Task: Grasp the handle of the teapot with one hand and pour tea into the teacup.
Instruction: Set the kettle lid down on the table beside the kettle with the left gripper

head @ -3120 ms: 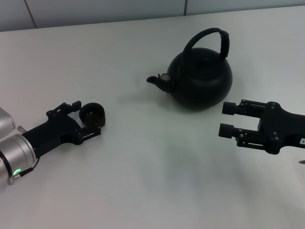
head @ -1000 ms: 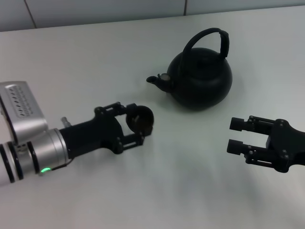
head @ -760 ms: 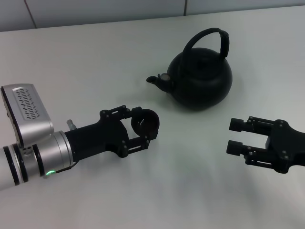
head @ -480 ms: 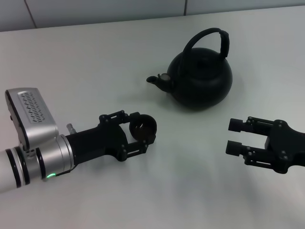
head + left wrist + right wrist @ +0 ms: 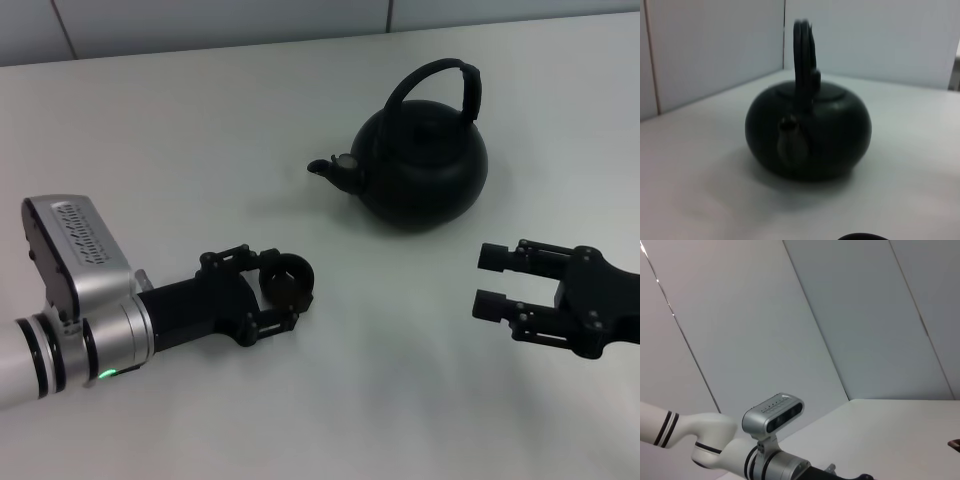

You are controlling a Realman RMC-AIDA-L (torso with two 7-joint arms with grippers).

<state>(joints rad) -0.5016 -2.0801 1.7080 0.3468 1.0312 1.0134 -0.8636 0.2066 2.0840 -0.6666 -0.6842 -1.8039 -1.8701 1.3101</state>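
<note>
Carried toward the teapot point(image 5: 420, 167) since three seconds ago and now eased back a little from its farthest reach: teacup point(image 5: 287, 279), clamped between the fingers of the left gripper point(image 5: 272, 287), sitting in front of and to the left of the spout, well apart from it. Holding wide around the cup, left jaws pressing its sides; whether resting on the table point(image 5: 200, 130) or just above it, hard to tell from the head view.

Standing upright at the far middle of the table, teapot untouched, spout pointing left toward the cup side, lid on, handle point(image 5: 440, 85) arching over the top with its thicker ribbed part on the right (seen edge-on as a thin hoop point(image 5: 804, 55) in the left wrist view, spout facing the camera). Showing at that view's lower edge, a dark curved rim, probably the teacup point(image 5: 862, 237).

Hovering near the teapot's right front, right gripper point(image 5: 497, 282), fingers spread wide and holding nothing, pointing left, barely shifted over the last second.
</note>
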